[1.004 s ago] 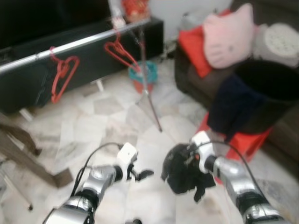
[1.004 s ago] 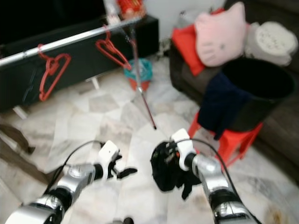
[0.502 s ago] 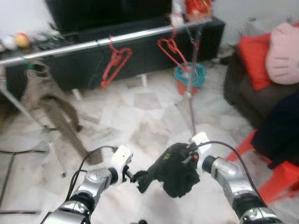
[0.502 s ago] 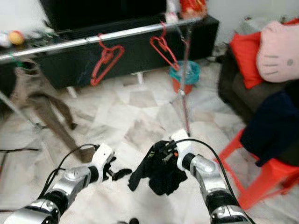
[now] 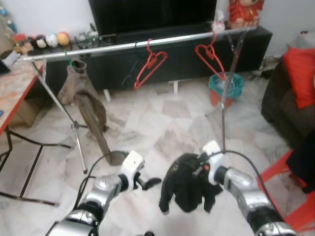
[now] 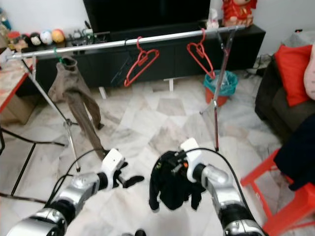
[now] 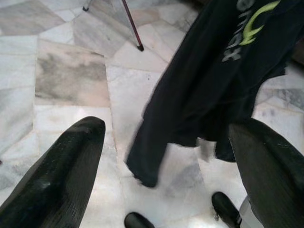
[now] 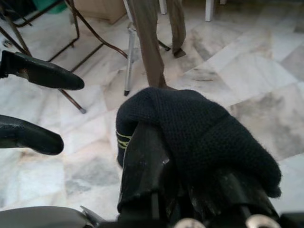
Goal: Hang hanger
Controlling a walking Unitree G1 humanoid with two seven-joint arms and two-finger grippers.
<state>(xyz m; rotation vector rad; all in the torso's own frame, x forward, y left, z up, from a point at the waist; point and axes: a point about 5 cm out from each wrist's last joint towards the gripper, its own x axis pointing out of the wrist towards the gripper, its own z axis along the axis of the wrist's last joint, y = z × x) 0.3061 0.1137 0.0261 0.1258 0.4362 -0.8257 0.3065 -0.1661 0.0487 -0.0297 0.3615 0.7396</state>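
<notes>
A black garment (image 5: 187, 186) with green lettering hangs from my right gripper (image 5: 201, 169), which is shut on its top low over the marble floor. In the right wrist view the knit cloth (image 8: 199, 128) drapes over the fingers. My left gripper (image 5: 148, 183) is open just left of the garment, not touching it; the left wrist view shows both fingers (image 7: 61, 171) spread wide with the cloth (image 7: 213, 80) beyond them. Farther ahead a silver rail (image 5: 123, 43) carries two bare red hangers (image 5: 150, 66) (image 5: 210, 55) and a brown garment (image 5: 87, 105).
The rail stands on tripod legs (image 5: 74, 129) (image 5: 224, 110) before a black TV cabinet (image 5: 172, 61). A teal bin (image 5: 227, 88) sits by the right leg. A dark sofa with a red cushion (image 5: 301, 73) and a red stool (image 5: 295, 201) are on the right, a table (image 5: 10, 93) on the left.
The camera has swung left, bringing the whole rail and the brown garment into view. The black garment now hangs longer from my right gripper, and my left gripper is clear of it.
</notes>
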